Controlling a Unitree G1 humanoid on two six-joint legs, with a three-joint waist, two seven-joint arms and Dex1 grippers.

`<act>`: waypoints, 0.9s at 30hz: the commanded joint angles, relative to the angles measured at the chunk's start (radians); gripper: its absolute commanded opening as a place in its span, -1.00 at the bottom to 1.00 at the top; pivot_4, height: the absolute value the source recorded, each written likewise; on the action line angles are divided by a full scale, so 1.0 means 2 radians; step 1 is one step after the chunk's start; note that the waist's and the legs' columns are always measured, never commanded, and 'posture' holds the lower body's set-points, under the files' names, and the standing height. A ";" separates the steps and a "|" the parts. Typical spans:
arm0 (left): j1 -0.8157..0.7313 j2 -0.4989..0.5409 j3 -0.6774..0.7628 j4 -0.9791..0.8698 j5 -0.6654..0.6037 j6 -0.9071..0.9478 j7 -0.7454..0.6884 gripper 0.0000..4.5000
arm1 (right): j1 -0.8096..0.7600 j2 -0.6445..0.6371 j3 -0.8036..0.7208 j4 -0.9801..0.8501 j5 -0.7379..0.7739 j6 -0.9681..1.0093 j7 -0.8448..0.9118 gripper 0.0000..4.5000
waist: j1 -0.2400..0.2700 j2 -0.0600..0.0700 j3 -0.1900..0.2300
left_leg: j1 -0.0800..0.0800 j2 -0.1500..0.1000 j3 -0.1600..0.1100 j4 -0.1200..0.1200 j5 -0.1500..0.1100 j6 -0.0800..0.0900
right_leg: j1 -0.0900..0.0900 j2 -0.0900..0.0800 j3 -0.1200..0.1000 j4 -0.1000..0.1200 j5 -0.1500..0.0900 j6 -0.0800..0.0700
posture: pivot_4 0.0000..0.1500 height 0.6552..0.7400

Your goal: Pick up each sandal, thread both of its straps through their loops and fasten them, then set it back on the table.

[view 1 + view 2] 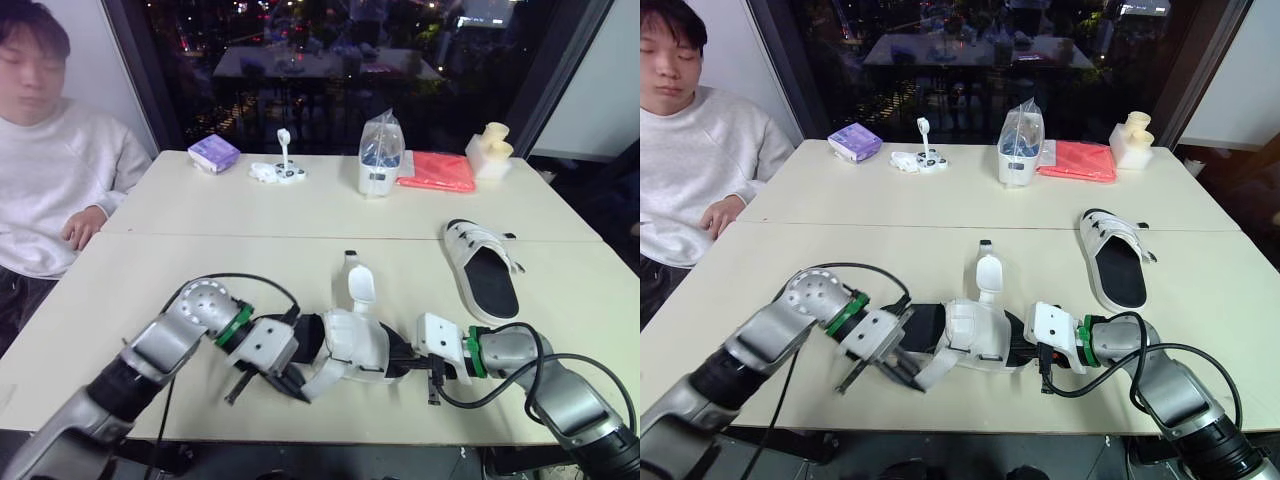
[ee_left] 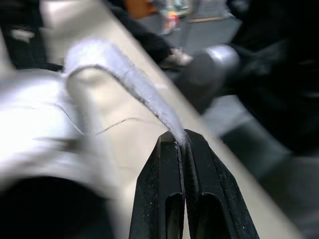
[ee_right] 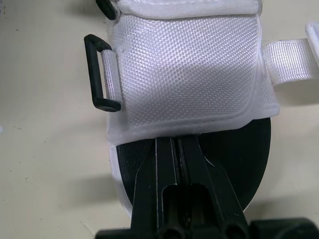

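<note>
White strap [image 2: 127, 79] is pinched in the closed left gripper [image 2: 180, 138]. The right gripper [image 3: 177, 143] is shut over the insole of the sandal [image 1: 350, 350] at the table's [image 1: 200, 260] front edge. Threading seems under way; next, fold the strap end back over and press it down.

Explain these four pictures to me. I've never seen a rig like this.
This is a humanoid robot with two arms, each ending in a two-fingered black gripper. The two wide pictures come from cameras in its head, looking down over a table. The two close-ups come from wrist cameras. The left gripper is pinched shut on a white strap of the near sandal; the right gripper is shut over that sandal's insole. A second sandal lies farther right, untouched. A person sits at the table's left.
</note>
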 commanded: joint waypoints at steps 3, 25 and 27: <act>-0.029 -0.034 0.013 0.040 -0.005 -0.005 0.006 -0.98 | 0.008 -0.006 0.005 0.021 -0.022 0.009 -0.008 -1.00 | -0.001 0.000 0.000 | 0.000 0.000 0.000 0.000 0.000 0.000 | 0.000 0.000 0.000 0.001 0.000 0.000 | 1.00 1.00; -0.088 -0.094 0.152 0.067 -0.253 0.514 0.101 -0.98 | 0.003 -0.010 0.006 0.023 -0.026 0.010 -0.018 -1.00 | 0.000 0.000 0.000 | -0.001 0.000 0.000 0.001 0.001 0.000 | 0.001 0.001 0.000 0.001 0.000 0.001 | 1.00 1.00; -0.091 -0.093 0.144 0.071 -0.248 0.510 0.092 -0.98 | 0.003 -0.011 0.005 0.022 -0.025 0.011 -0.017 -1.00 | 0.000 0.000 0.000 | -0.001 -0.001 0.000 0.001 0.001 0.000 | 0.001 0.001 0.000 0.001 0.000 0.001 | 1.00 1.00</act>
